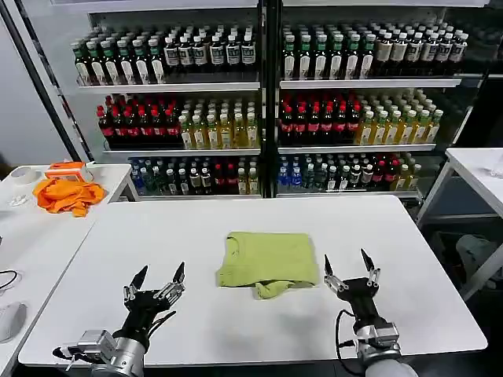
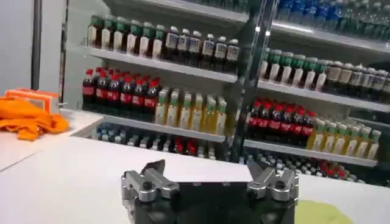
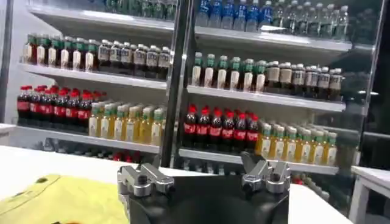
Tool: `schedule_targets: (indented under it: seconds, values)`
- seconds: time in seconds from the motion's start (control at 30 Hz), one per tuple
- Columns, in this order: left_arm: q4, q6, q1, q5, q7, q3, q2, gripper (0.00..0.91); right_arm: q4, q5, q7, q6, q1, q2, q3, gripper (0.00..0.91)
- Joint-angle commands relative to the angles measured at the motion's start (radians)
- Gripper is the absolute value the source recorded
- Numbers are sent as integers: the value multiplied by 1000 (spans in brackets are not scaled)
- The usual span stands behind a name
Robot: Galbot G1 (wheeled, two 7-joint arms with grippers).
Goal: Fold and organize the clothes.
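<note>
White table (image 1: 157, 236) at centre frame carries the folded T-shirt (image 1: 267, 259); left gripper (image 1: 159, 283) and right gripper (image 1: 350, 272) hover lower frame, fingers spread, empty. Soft, light cotton; pinch the loose bottom edge.

Folded T-shirt (image 1: 267, 261) between spread grippers

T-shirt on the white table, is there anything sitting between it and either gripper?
Nothing visible. The folded T-shirt lies on the white table, with bare tabletop between it and the open left gripper on one side and the open right gripper close on the other. The orange cloth lies on a separate table, well off both paths.
</note>
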Motion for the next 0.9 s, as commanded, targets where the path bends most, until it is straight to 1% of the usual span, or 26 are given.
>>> schedule_targets:
  seconds: [0.03, 0.17, 0.23, 0.6, 0.9]
  values:
    - [-9, -5, 15, 26, 3, -2, 4, 907, 85, -23, -1, 29, -115, 14, 39, 907]
    - [-16, -5, 21, 29, 5, -1, 7, 907, 95, -25, -1, 28, -118, 19, 37, 907]
    - [-19, -6, 23, 29, 5, 0, 8, 907, 102, -22, -11, 50, -124, 20, 38, 907]
    - [-16, -13, 21, 48, 15, 3, 30, 907, 146, -31, -8, 34, -163, 49, 46, 907]
    - [-16, -14, 8, 48, 27, 4, 50, 907, 170, -45, -12, 42, -199, 57, 68, 907]
